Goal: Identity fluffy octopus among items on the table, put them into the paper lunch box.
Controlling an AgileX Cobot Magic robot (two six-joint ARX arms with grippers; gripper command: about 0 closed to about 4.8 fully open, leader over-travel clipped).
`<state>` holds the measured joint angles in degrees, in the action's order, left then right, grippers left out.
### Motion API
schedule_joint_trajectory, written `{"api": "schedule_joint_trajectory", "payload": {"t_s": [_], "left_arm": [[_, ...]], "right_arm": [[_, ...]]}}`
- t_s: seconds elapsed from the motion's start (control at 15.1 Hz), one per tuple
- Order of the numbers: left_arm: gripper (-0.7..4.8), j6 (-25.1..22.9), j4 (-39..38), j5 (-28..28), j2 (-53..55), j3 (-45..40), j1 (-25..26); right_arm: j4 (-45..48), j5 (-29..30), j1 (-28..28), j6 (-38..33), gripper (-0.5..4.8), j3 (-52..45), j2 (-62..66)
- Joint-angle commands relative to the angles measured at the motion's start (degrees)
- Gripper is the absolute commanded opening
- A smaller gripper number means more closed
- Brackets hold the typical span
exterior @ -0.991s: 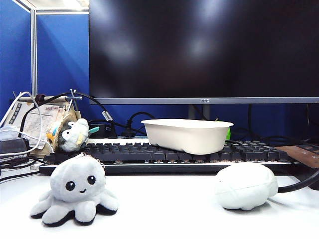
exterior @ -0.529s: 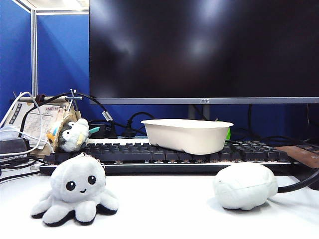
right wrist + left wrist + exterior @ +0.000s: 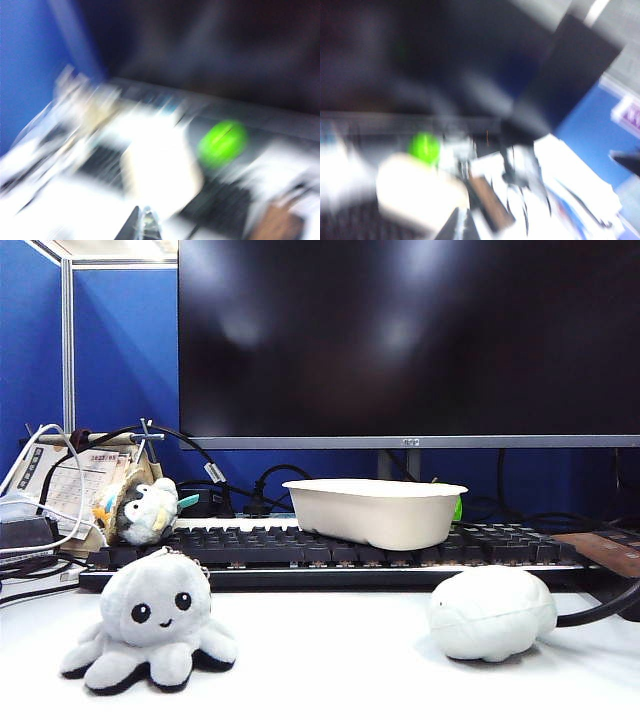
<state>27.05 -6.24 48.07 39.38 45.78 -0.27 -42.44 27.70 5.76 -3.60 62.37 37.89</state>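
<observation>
The fluffy octopus [image 3: 152,625], white with black bead eyes and a small smile, sits on the white table [image 3: 330,660] at the front left. The off-white paper lunch box [image 3: 372,518] rests on a black keyboard [image 3: 300,550] behind it, empty as far as I can see. Neither gripper shows in the exterior view. Both wrist views are badly blurred. In the left wrist view my left gripper [image 3: 462,226] has its tips pressed together, with the pale lunch box [image 3: 417,192] beyond. My right gripper [image 3: 142,225] also looks shut and holds nothing, with the lunch box [image 3: 160,170] ahead.
An eyeless white plush lump [image 3: 492,613] lies front right. A small grey and white plush [image 3: 148,512] stands back left by cables and a calendar. A large dark monitor [image 3: 400,340] fills the back. A green ball [image 3: 222,142] sits behind the box.
</observation>
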Motion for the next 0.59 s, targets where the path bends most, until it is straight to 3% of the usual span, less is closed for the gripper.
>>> {"api": "schedule_joint_trajectory", "payload": {"t_s": [0.07, 0.26, 0.59], "left_arm": [[-0.05, -8.5, -12.2, 3.3, 0.8, 0.2, 0.0], [-0.05, -17.9, -27.3, 1.7, 0.8, 0.2, 0.0], [-0.05, -18.7, -28.2, 0.7, 0.7, 0.2, 0.1]], "right_arm": [[-10.0, 7.4, 1.2, -0.5, -0.01, 1.2, 6.2], [-14.8, 7.1, 5.4, -0.5, -0.01, 1.1, 13.2], [-14.5, 8.2, 9.4, -0.5, -0.01, 1.1, 16.4]]}}
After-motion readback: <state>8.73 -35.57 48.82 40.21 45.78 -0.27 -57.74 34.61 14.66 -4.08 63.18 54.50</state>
